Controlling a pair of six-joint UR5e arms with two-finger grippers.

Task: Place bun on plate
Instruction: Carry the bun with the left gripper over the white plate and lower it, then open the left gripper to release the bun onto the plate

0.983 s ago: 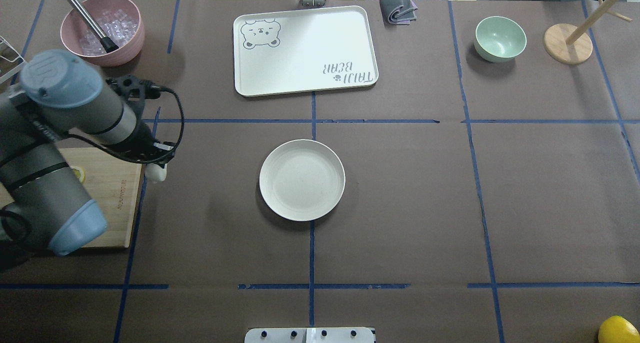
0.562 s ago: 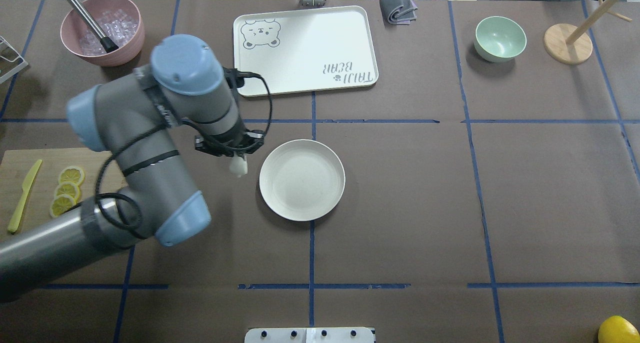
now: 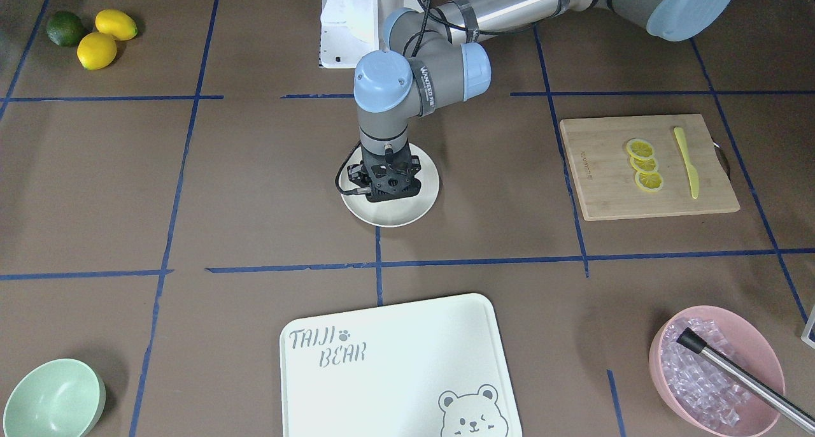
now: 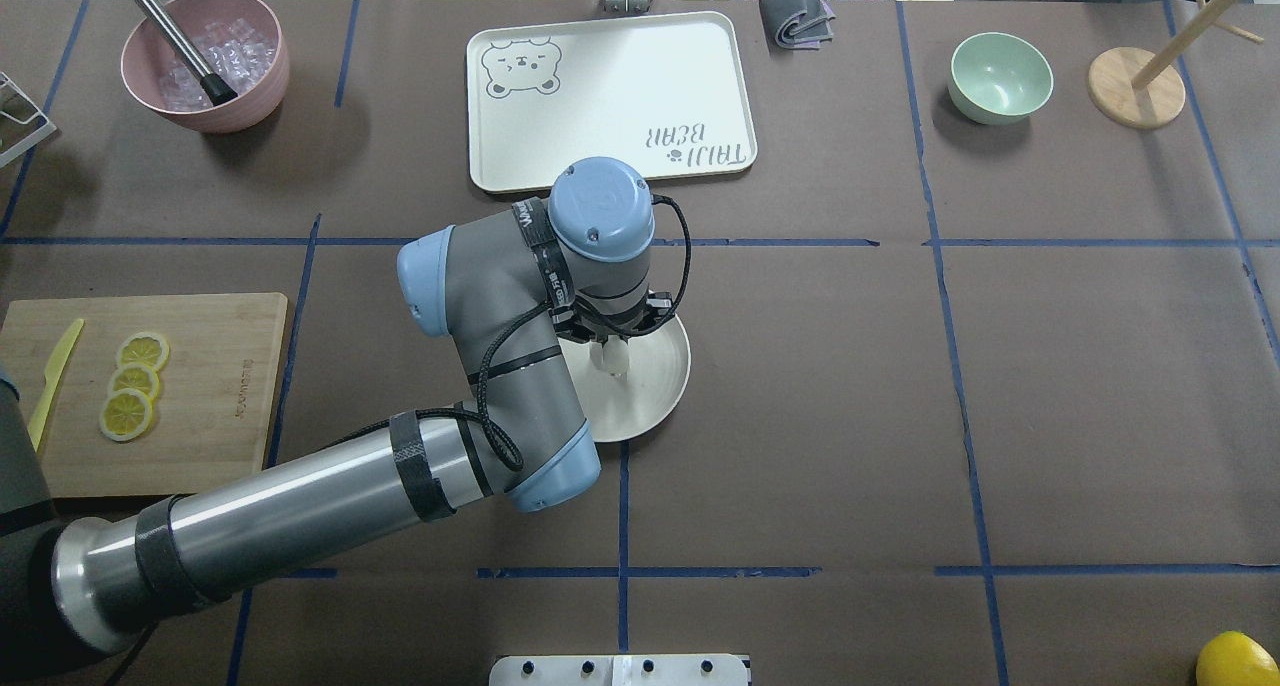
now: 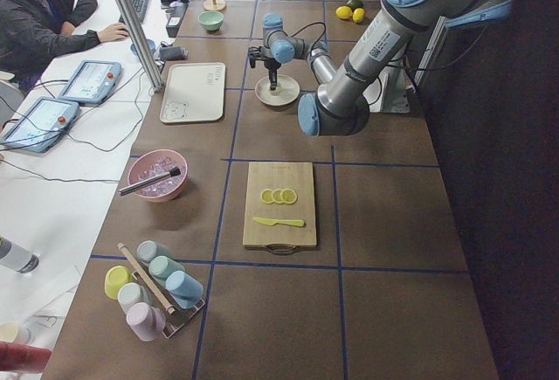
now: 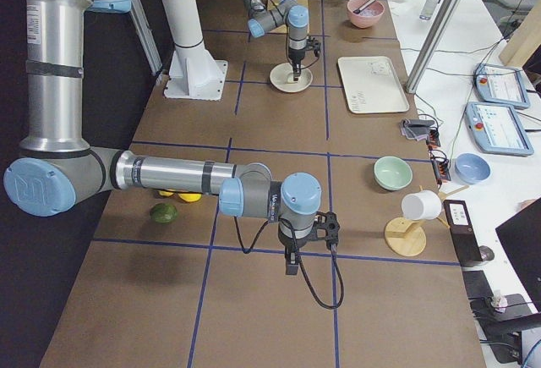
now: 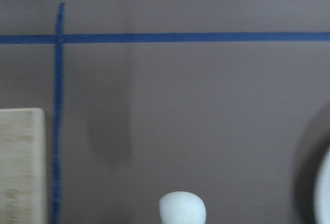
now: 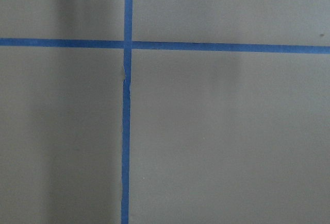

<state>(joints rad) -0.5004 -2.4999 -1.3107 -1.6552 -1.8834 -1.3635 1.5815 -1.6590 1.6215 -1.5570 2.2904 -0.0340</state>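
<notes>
Left pincer: the left pincer (image 4: 610, 346) points straight down over the plate (image 4: 662, 398), opening to let go of the bun (image 4: 614, 362).
Bun: until now gripped by its top end, so the soft white body hangs free below for a clean drop; it sits above the plate's middle, and whether it touches cannot be told.
Plate: placed alone at the centre of the surface (image 4: 900, 416), within the left arm's reach.
Right pincer: the right pincer (image 6: 292, 262) is low over bare surface well apart from the plate, likely parked out of the way; whether it is open cannot be told.
Count, task things: one bun, one plate.
Count, board: one cutting board (image 4: 220, 396) carrying three lemon slices (image 4: 132, 381) and one yellow knife (image 4: 50, 386).
Count, dishes: one pink bowl (image 4: 272, 84) of ice, one green bowl (image 4: 1000, 106), one bear tray (image 4: 620, 86).
Count, fruit: two lemons (image 3: 97, 50), one lime (image 3: 65, 28).
</notes>
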